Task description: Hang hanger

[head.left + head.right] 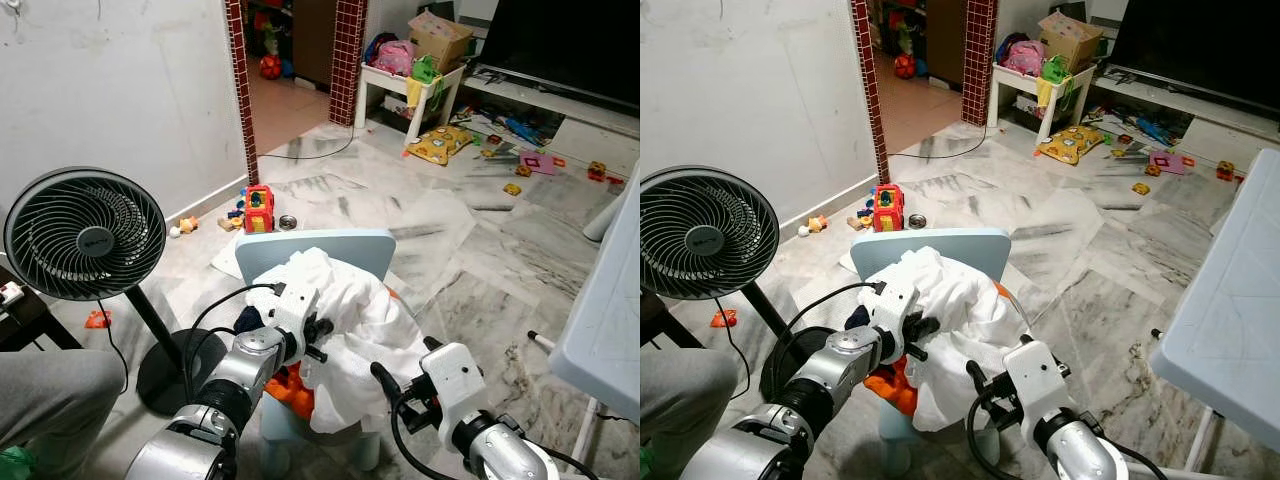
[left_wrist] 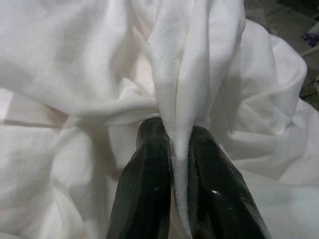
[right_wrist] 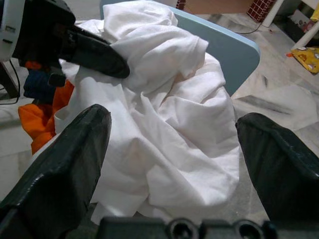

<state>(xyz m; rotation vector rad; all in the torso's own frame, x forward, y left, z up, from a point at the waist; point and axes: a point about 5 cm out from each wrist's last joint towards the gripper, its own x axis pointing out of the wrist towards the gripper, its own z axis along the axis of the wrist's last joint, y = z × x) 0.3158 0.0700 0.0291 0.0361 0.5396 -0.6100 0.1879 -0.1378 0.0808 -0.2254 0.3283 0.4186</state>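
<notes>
My left claw (image 2: pixel 174 199) is pinched shut on a fold of the white cloth (image 1: pixel 350 320), so I think I can lift it off the blue chair (image 1: pixel 330 248). The fold stands up and down between the fingers. My right claw (image 3: pixel 174 164) is wide open, just beside the cloth, ready to help. I can't see any hanger. Orange clothes (image 1: pixel 290 385) lie under the white pile.

Black fan (image 1: pixel 85 237) by the wall — toys (image 1: pixel 258 209) (scattered) across marble floor (image 1: pixel 470 270).
</notes>
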